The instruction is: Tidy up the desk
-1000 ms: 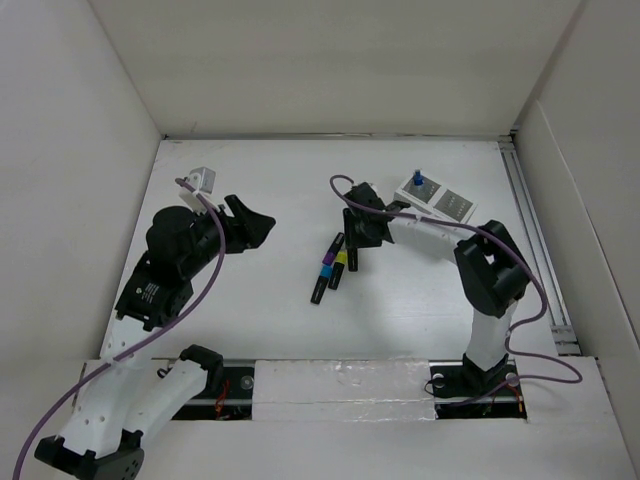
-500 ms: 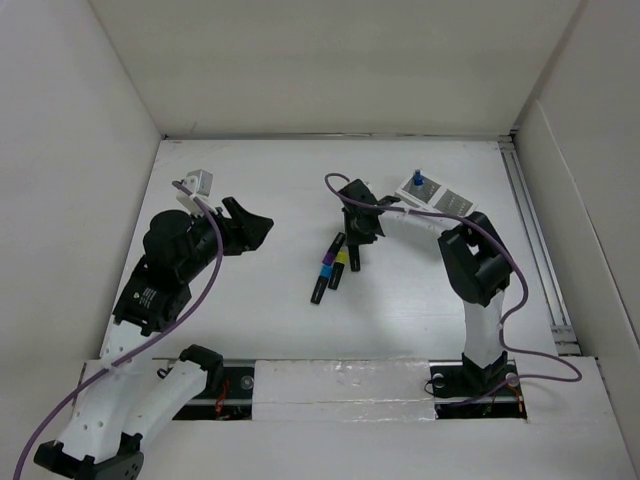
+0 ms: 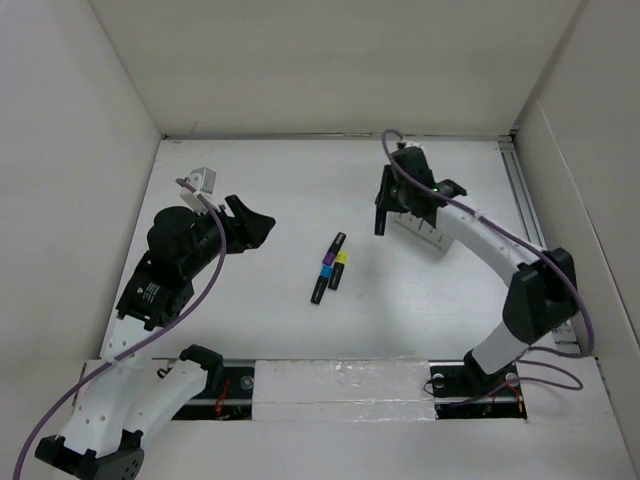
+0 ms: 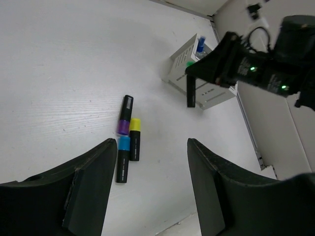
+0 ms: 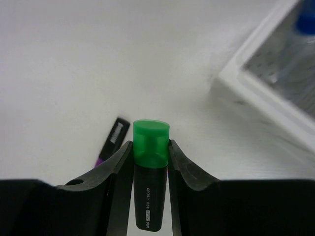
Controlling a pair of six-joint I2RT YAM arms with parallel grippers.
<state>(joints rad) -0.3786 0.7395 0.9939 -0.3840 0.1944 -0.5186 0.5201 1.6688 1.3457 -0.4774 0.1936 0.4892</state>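
Right gripper (image 5: 150, 143) clamped on green-capped marker (image 5: 150, 135), held off desk (image 3: 260, 300) just beside white pen holder (image 4: 179, 64). Blue pen (image 4: 200, 43) stands in holder. Left gripper (image 4: 152, 182) wide, empty, over desk's left part. Three markers lie mid-desk, side by side: purple marker (image 4: 123, 120), yellow marker (image 4: 134, 132), blue-capped marker (image 4: 123, 147). Desk spans whole floor between white walls (image 3: 330, 60).

White lettering on the green-capped highlighter (image 5: 149, 196) is too small to read.

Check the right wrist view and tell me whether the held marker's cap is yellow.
No, the marker clamped in the right gripper has a green cap.
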